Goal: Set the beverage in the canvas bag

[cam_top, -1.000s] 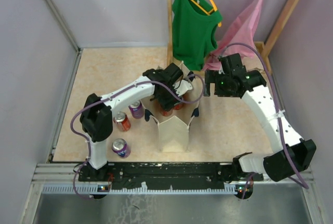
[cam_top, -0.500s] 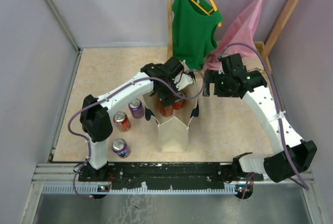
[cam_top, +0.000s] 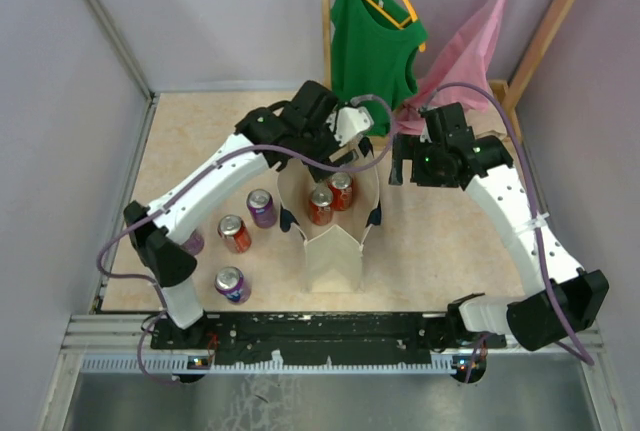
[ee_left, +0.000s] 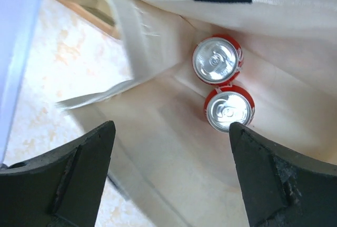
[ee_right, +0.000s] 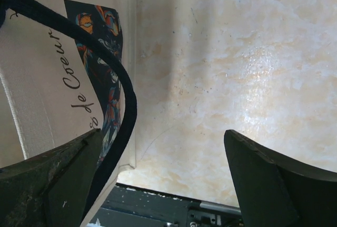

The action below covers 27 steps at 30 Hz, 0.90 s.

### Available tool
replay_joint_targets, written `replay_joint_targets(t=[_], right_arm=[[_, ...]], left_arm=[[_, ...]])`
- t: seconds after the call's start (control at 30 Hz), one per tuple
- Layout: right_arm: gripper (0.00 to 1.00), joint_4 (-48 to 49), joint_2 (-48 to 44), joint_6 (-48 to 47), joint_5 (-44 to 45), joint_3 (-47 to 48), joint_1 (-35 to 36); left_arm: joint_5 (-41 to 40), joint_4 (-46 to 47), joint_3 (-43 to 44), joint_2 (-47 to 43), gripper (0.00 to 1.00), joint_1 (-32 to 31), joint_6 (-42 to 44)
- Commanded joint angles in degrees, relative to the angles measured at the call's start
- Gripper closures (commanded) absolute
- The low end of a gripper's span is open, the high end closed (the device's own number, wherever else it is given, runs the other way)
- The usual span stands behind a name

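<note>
Left fingers (ee_left: 79,179): wide open, nothing held. They hang over the far end of the canvas bag (cam_top: 330,256), looking down at a slant into its mouth.

Beverage is in the bag: first red can (ee_left: 217,60) and second red can (ee_left: 229,110) both stand upright on the bag floor, tops up, touching each other, against the far wall. Neither touches the left fingers, which are well above them.

Bag stands upright and open in the middle of the counter (cam_top: 200,141). A navy strap handle (ee_right: 124,95) curves down its right-hand wall.

Right fingers (ee_right: 274,185): spread wide, empty, only bare counter between them. They sit just beside the bag's right wall. One finger is close to the strap; can't tell if it touches.

Left of the bag, on the counter:
- purple can (cam_top: 262,207), near the bag
- orange-red can (cam_top: 235,234), just beside the purple one
- second purple can (cam_top: 232,283), nearer the arm bases
- a fourth can (cam_top: 193,242), mostly hidden by the left arm

Behind the bag, a green tank top (cam_top: 370,41) and a pink garment (cam_top: 460,46) hang on a wooden rack.
</note>
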Motion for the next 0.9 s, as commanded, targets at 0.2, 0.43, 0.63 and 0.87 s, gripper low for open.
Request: replay_joint_targets(t=[0.2,0.43,0.63,0.87], right_arm=[[0.01,2.52,2.92,1.55,0.11,3.52,0.27],[0.01,2.24,5.93,1.53,0.99,5.44,0.27],[0.01,1.91,7.46,1.17,1.36,6.69,0.27],[0.01,2.41,7.77,1.30,1.02,6.22,0.27]], left_arm=[[7.73,5.23,4.39,-7.43,0.03,25.31,-9.89],[17.02,-0.85,-10.11,-10.53,0.02,36.92,-14.69],[25.60,-5.15,-18.64,-12.03,0.03,36.85,-12.88],[28.09,-7.17,-22.20,-10.83,0.00,31.85,-12.02]])
